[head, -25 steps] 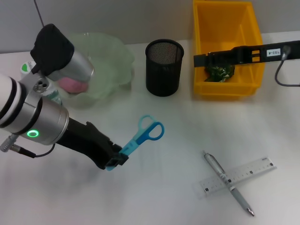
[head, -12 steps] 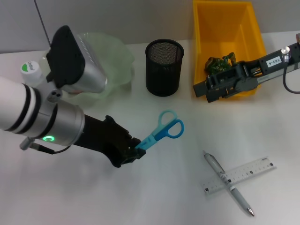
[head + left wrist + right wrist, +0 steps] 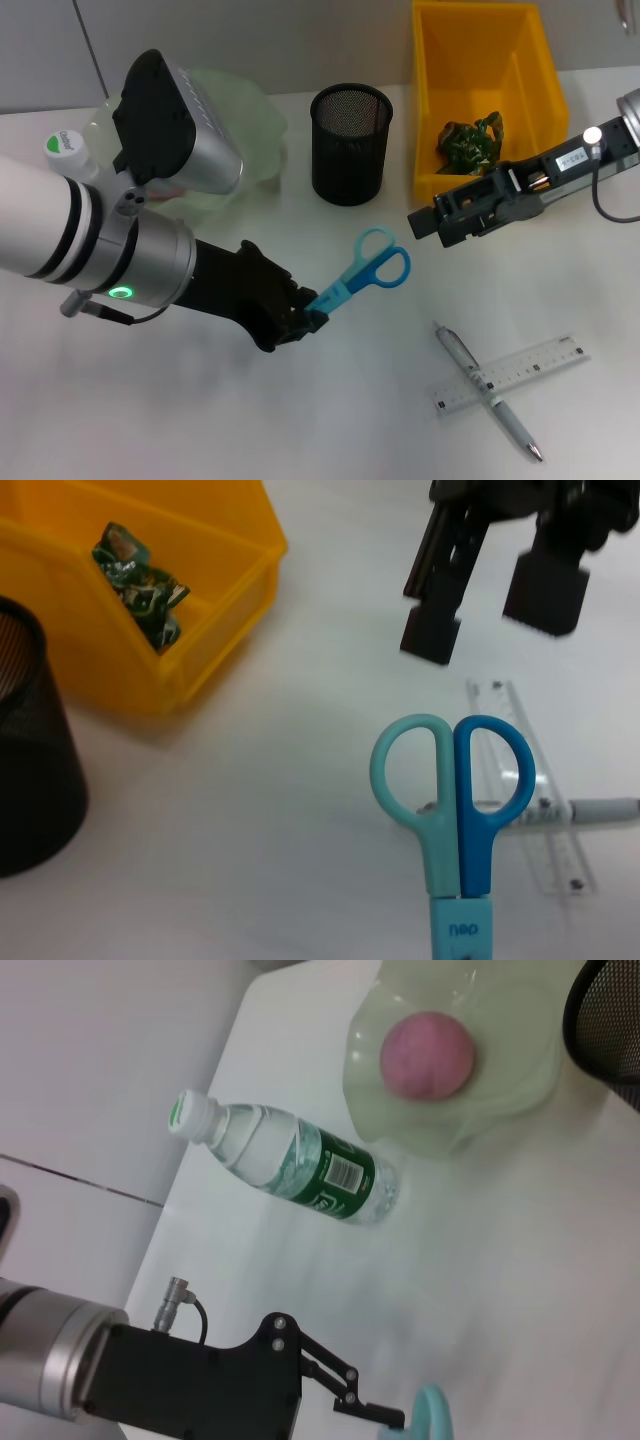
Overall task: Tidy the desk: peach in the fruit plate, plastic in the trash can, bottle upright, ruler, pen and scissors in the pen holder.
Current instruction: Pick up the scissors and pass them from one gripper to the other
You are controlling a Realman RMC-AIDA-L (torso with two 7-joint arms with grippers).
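Step in hand: scissors [image 3: 360, 277] to pen holder [image 3: 350, 142]. Left gripper [image 3: 305, 322], lower centre of head view, clamps the blade end; the scissors sit mid-frame, long axis diagonal, handle loops pointing to upper right. Right gripper [image 3: 425, 221], fingers apart, hovers right of centre near the loops. Next move likely is a handover, with the right gripper closing on the loops

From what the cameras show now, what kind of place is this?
Probably an office desk staged for a tidying test: a white table with a mesh pen holder, a ruler, a pen and a yellow bin.
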